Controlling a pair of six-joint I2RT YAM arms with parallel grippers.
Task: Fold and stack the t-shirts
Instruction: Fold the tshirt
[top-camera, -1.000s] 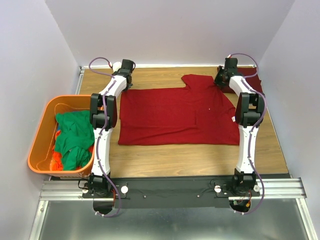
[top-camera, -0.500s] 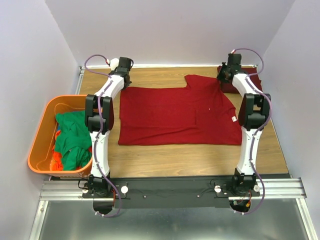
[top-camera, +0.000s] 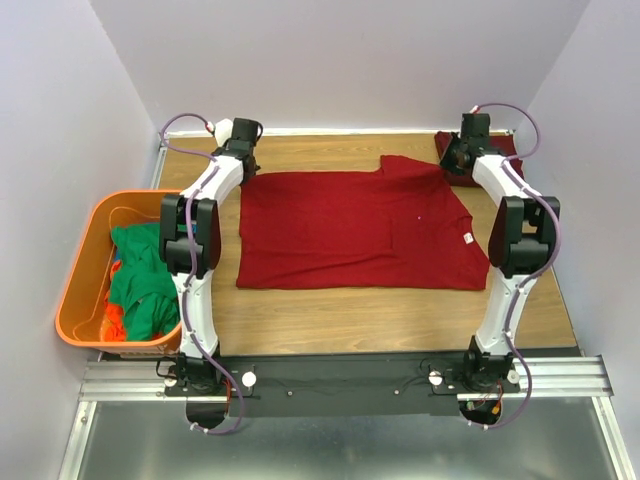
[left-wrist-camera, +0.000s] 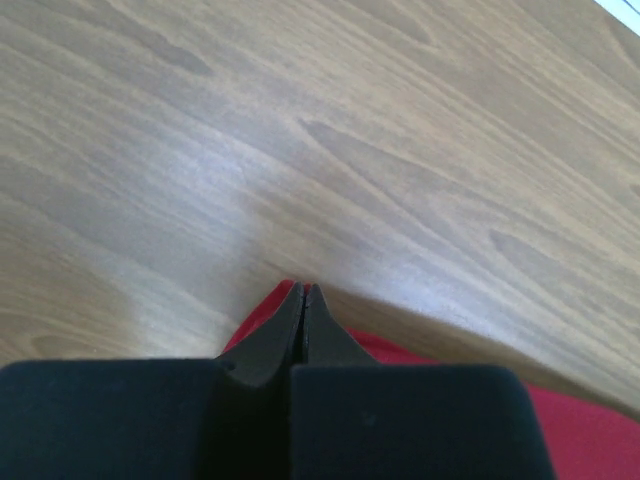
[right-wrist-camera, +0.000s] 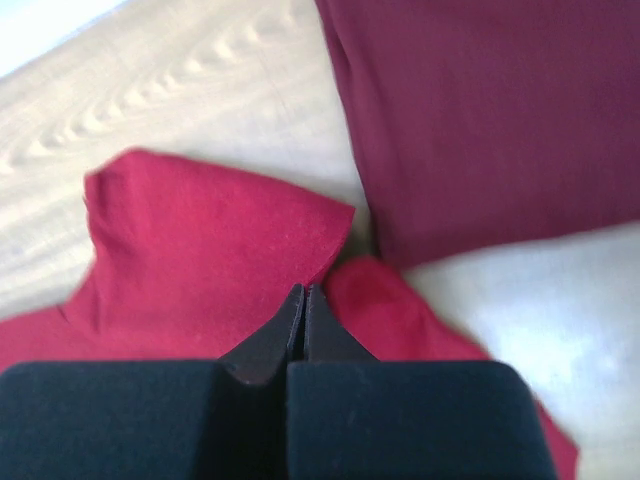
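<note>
Top external view had the red t-shirt (top-camera: 355, 228) spread flat and sideways across the middle of the wooden bench (top-camera: 350, 305), with one sleeve poking up toward the far right corner. A maroon t-shirt (top-camera: 444, 142) sat folded in that far right corner, partly hidden under the right arm. Off to the left, an orange tub (top-camera: 72, 285) held a heap of green t-shirts (top-camera: 148, 270) with some orange stuff under them.

Both arms were stretched way out to the far side, the left one at the shirt's far left corner and the right one at the sleeve.

Left wrist cam: the left pincer (left-wrist-camera: 303, 292) had its fingers pressed tight together, no gap at all. The tips were right at the corner of the red cloth, with bare wood beyond. Honestly couldn't tell whether any fabric was caught between them.

Right wrist cam: same deal. The right pincer (right-wrist-camera: 303, 292) was pressed together, with its tips over the red sleeve, right where the sleeve's edge made a little notch. Couldn't tell if it had a pinch of cloth either. The maroon shirt filled the top right of that view, its edge just beside the sleeve.
</note>
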